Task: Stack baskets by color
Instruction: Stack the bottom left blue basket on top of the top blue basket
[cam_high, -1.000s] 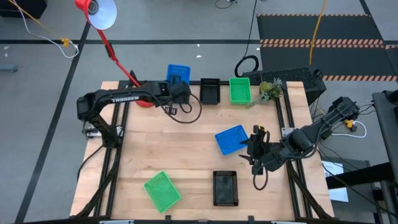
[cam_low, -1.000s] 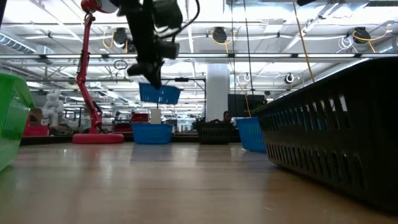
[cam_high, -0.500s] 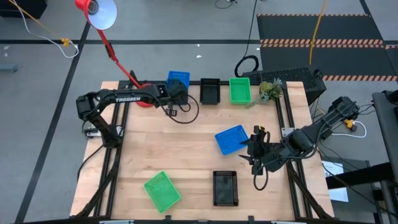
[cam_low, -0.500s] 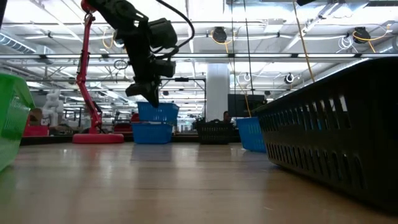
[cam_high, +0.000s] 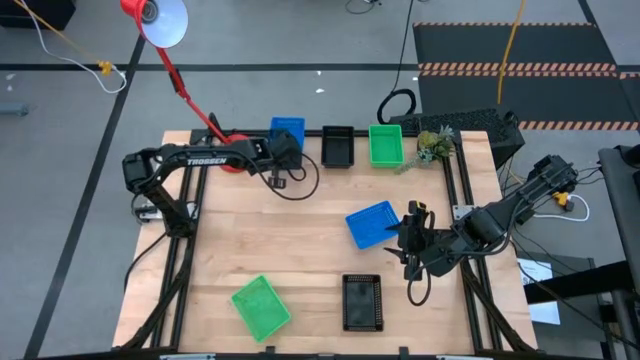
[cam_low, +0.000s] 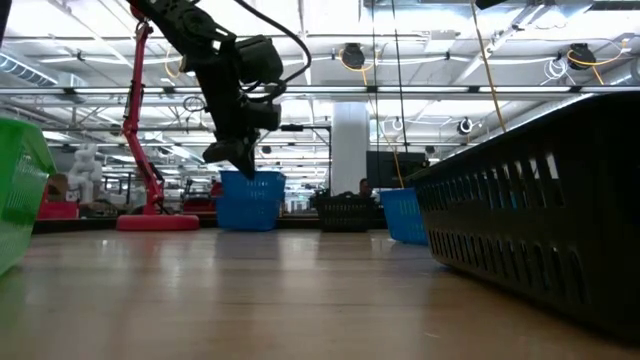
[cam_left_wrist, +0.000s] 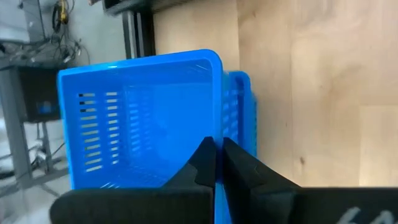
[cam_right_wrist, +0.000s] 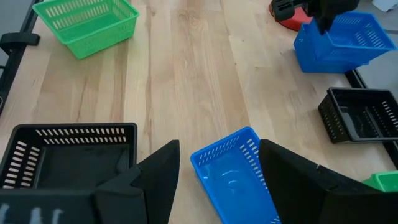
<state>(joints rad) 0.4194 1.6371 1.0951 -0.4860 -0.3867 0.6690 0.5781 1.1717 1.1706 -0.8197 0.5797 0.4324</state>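
1. Arm on the left is stretched along the far edge of the bench (cam_high: 300, 260), its white "TROSSEN" lettering readable on the forearm in the high view.
2. Its left tool (cam_left_wrist: 217, 163) is clamped shut on the near rim of a blue basket (cam_high: 287, 131), which is tilted and sits partly inside a second blue basket below it at the far left of the back row.
3. In the left wrist view the two dark fingers (cam_left_wrist: 202, 165) are seen pinched together on the rim of the upper blue basket (cam_left_wrist: 140, 115), with the lower one showing just past its side.
4. In the low view the left tool (cam_low: 235, 150) is seen coming down from above onto the blue stack (cam_low: 250, 200).
5. A black basket (cam_high: 338, 146) and a green basket (cam_high: 386, 144) stand beside the blue stack in the same back row, near each other but apart.
6. The right arm is bent low at the right edge of the bench; its right tool (cam_right_wrist: 217, 165) is held half open and grips nothing.
7. A single blue basket (cam_high: 372, 223) lies askew just in front of the right tool.
8. Near the front edge lie a green basket (cam_high: 261, 305) and a black basket (cam_high: 362, 301), well apart.
9. A red lamp (cam_high: 155, 15) leans over the far left corner.
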